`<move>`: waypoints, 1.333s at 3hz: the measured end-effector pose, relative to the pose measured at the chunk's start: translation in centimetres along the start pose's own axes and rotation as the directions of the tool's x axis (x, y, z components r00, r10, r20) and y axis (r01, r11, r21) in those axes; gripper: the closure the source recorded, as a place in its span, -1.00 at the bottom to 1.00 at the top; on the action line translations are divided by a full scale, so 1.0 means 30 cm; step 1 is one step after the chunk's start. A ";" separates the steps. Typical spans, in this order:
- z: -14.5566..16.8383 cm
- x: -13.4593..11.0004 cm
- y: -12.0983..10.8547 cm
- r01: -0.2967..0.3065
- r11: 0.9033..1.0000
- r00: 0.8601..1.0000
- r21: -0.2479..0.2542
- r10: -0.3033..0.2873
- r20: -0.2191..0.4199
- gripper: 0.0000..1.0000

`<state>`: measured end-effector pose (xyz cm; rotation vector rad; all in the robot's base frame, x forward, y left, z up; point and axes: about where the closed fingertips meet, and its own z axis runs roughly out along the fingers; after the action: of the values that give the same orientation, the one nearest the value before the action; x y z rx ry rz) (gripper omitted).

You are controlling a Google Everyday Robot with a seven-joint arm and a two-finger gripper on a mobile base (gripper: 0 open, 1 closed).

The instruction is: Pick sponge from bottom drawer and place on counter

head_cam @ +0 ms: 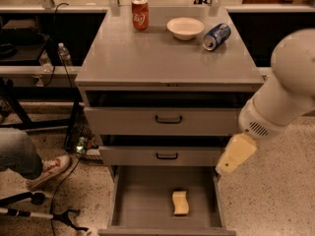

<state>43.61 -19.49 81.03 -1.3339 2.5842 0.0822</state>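
Your gripper hangs at centre right of the frame, by the right end of the middle drawer, tilted down and left. You cannot tell whether it is open or closed. The white arm slants up from it to the right edge. The sponge lies apart, lower left of the gripper, on the floor of the pulled-out bottom drawer. The counter is above.

Place: we take it for a robot test lab | signs: speckled hard floor, dark workbenches behind, lone grey drawer cabinet with red can and bowl staged on its surface | pincer hangs at the cabinet's right edge.
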 end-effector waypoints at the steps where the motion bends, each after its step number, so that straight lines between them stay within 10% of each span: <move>1: 0.290 -0.022 0.051 -0.093 0.993 0.991 -0.070 0.099 0.090 -1.00; 3: 0.354 -0.028 0.043 -0.127 0.989 0.986 -0.076 0.134 0.096 -1.00; 4: 0.573 -0.046 0.003 -0.255 0.964 0.960 -0.076 0.261 0.100 -1.00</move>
<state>47.37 -15.67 64.63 -0.9730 2.6656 0.2743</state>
